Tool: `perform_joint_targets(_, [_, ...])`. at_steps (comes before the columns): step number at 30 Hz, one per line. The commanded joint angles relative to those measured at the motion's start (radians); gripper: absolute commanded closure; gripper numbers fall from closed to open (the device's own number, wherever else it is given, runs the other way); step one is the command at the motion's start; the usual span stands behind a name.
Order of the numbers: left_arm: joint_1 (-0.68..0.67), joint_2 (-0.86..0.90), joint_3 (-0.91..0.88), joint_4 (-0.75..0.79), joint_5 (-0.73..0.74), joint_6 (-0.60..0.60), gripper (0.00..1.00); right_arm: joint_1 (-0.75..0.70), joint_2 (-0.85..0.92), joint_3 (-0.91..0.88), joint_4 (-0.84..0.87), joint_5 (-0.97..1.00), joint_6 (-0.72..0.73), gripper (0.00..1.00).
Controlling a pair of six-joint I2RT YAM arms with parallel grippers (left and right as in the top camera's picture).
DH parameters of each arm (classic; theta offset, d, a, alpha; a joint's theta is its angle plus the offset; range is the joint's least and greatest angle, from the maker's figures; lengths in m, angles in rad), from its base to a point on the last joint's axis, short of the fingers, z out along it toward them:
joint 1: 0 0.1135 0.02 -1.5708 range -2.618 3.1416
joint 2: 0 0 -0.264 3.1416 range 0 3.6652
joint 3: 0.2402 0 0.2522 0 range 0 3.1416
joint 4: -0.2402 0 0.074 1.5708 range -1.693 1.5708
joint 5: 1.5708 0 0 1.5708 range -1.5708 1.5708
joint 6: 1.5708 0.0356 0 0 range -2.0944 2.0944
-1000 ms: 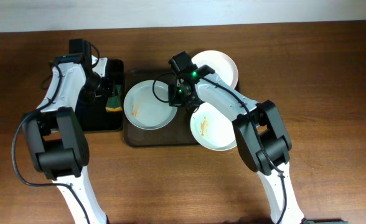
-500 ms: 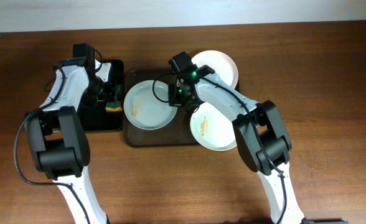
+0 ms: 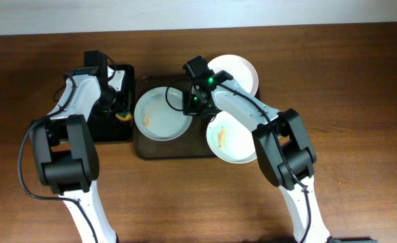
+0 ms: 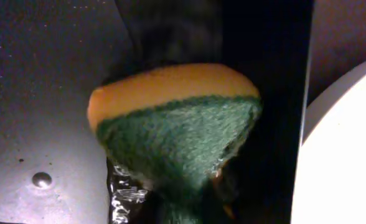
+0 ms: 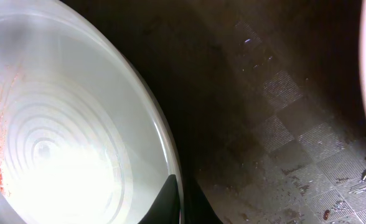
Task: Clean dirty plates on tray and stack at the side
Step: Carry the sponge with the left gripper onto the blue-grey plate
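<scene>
I am holding my left end effector (image 3: 120,108) over the black bin (image 3: 111,132), which is sitting toward the rear left of the worktop (image 3: 360,101). Its fingers are clamping a sponge (image 4: 173,124), squeezing it into a bulge, with the yellow side uppermost in the wrist view and the green scouring side beneath. Just right of the bin, the tray (image 3: 142,146) is lying at the rear middle of the worktop and carrying three plates. The left plate (image 3: 159,116) is resting on the tray's left half and showing an orange-red smear along its left inner wall. My right end effector (image 3: 193,102) is closed on that plate's right rim, pinching it with one finger on each side. Further right, the rear plate (image 3: 237,70) is overhanging the tray's rear right corner. The front plate (image 3: 233,140) is overhanging its front right corner and carrying a small orange smear near its middle.
</scene>
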Motion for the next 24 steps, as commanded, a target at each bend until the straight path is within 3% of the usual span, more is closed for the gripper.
perform_joint_targets(1, [-0.006, 0.009, -0.013, 0.003, 0.003, 0.01, 0.99, -0.003, 0.025, 0.011, 0.004, -0.008, -0.003, 0.96])
perform_joint_targets(8, [0.001, -0.037, 0.081, -0.086, 0.017, 0.003, 0.99, -0.003, 0.025, 0.011, 0.004, -0.054, -0.003, 0.96])
perform_joint_targets(18, [-0.003, -0.137, 0.125, -0.133, 0.259, 0.003, 0.99, -0.049, 0.025, 0.011, 0.003, -0.193, -0.014, 0.96])
perform_joint_targets(24, [-0.043, -0.131, 0.122, -0.118, 0.254, 0.003, 0.99, -0.055, 0.025, 0.011, 0.003, -0.203, -0.014, 0.96])
